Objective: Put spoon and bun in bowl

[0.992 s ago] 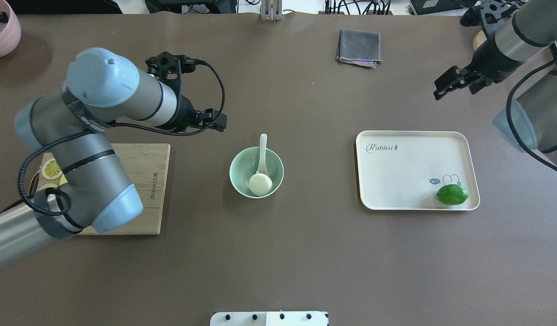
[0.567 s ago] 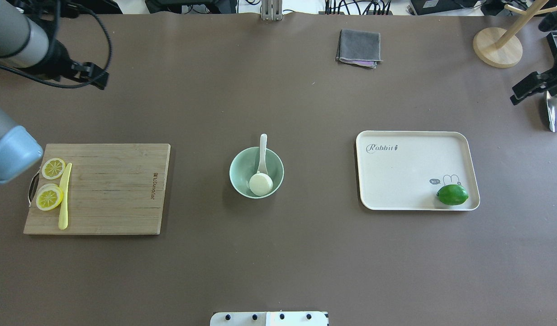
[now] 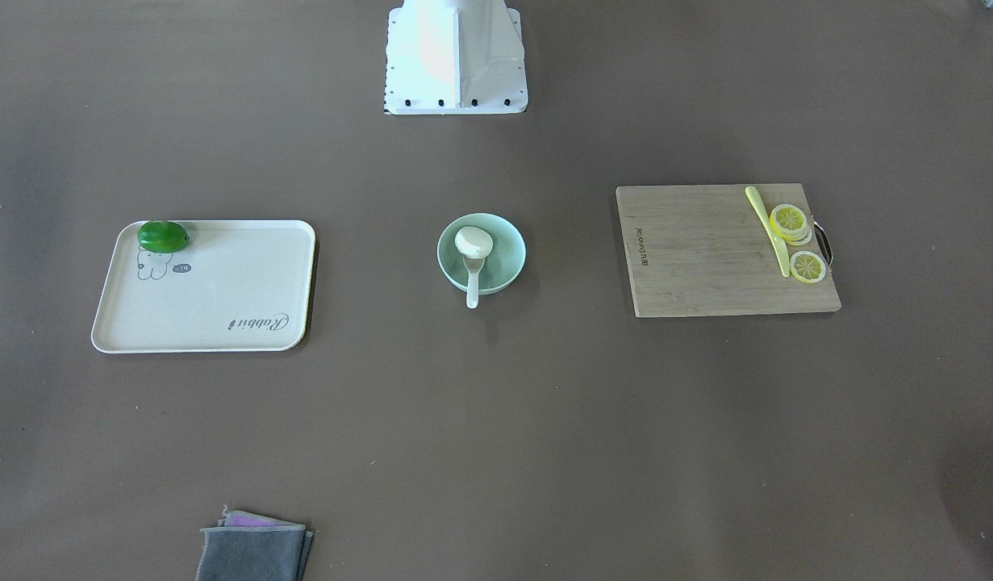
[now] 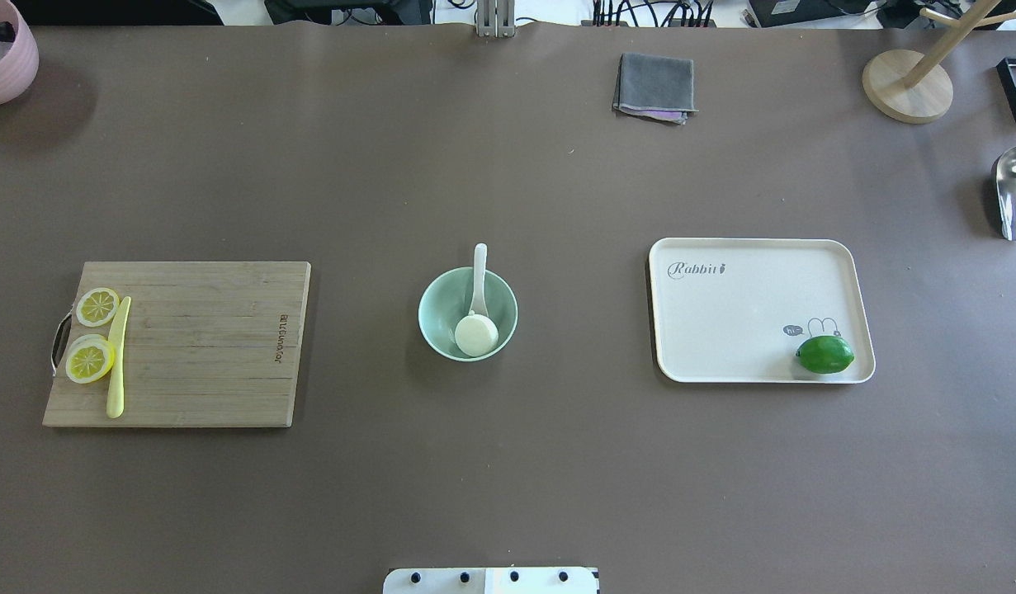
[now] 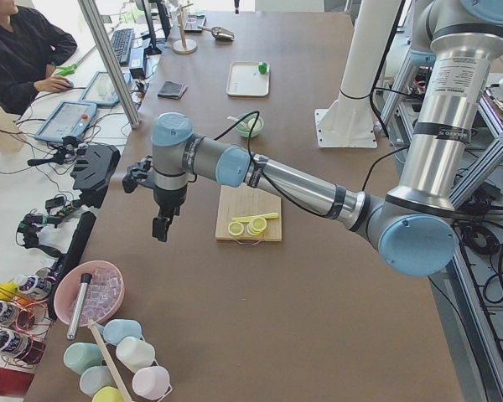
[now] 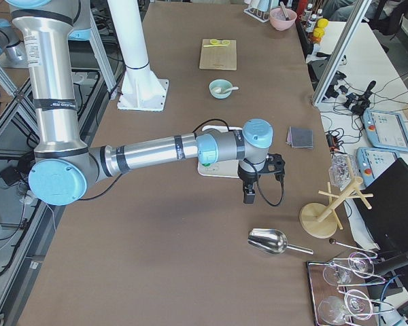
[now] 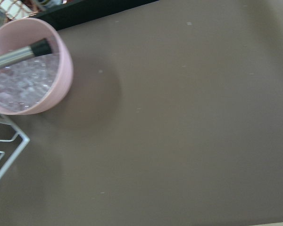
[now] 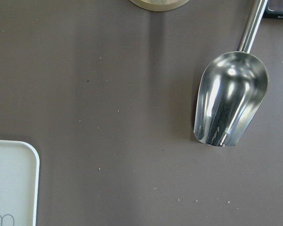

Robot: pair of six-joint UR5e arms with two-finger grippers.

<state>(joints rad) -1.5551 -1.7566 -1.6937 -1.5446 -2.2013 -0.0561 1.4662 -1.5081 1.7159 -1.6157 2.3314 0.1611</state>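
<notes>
The mint-green bowl stands at the table's middle. The white bun lies inside it at the near side. The white spoon rests with its scoop in the bowl and its handle over the far rim. In the front-facing view the bowl, bun and spoon show the same. My left gripper hangs over the table's left end, far from the bowl. My right gripper hangs past the tray on the right. I cannot tell whether either is open or shut.
A wooden cutting board with lemon slices and a yellow knife lies left. A cream tray with a lime lies right. A grey cloth, wooden stand, metal scoop and pink tub sit at the edges.
Both arms have pulled outward and left the overhead view, the left arm to the left, the right arm to the right. The bowl, bun and spoon have not moved.
</notes>
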